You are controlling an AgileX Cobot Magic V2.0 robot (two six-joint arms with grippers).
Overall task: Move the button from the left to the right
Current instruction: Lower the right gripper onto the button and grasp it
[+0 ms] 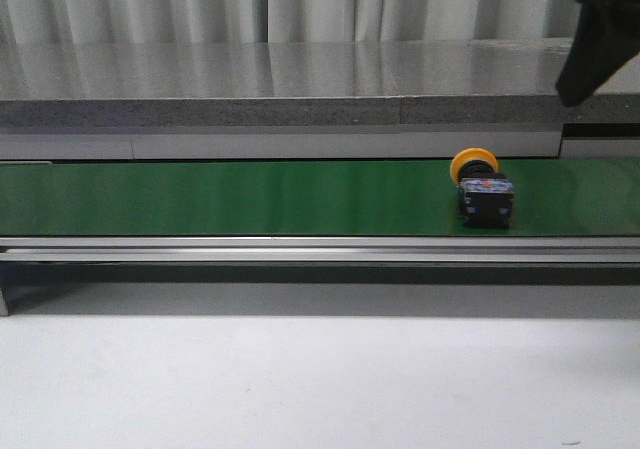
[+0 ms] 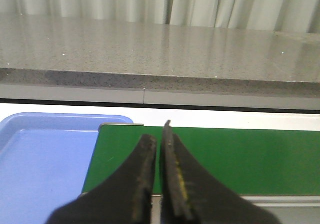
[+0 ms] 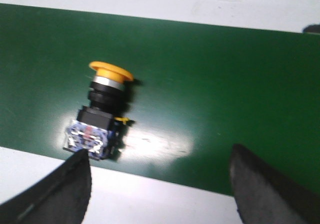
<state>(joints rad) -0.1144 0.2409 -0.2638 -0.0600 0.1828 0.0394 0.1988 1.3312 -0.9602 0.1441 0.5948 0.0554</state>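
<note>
- Pale curtains (image 1: pixel 300 4) close off the back of the scene, behind a grey speckled stone ledge (image 1: pixel 270 84).
- White bench (image 1: pixel 300 389) in the foreground; empty of task items where visible.
- Green conveyor belt (image 1: pixel 200 197), long and running across the front view, with a metal rail along its near edge.
- Blue tray (image 2: pixel 40 159), seen only in the left wrist view, just beside one end of the belt.
- Left pincer (image 2: pixel 159 149): jaws closed to a hairline gap, gripping nothing, over the belt end near the tray.
- Right pincer (image 3: pixel 160 179): spread wide, nothing in it; raised above the belt's right part.
- Button (image 1: pixel 482 189): lying tipped on its side on the right part of the belt, orange cap toward the ledge, black body toward the bench. Lies off the left finger (image 3: pixel 55 194), not centred in the gap, untouched.
- Handling, judged: light, rigid plastic; cap rounded and likely slippery. Best taken across the flat sides of the boxy body.
</note>
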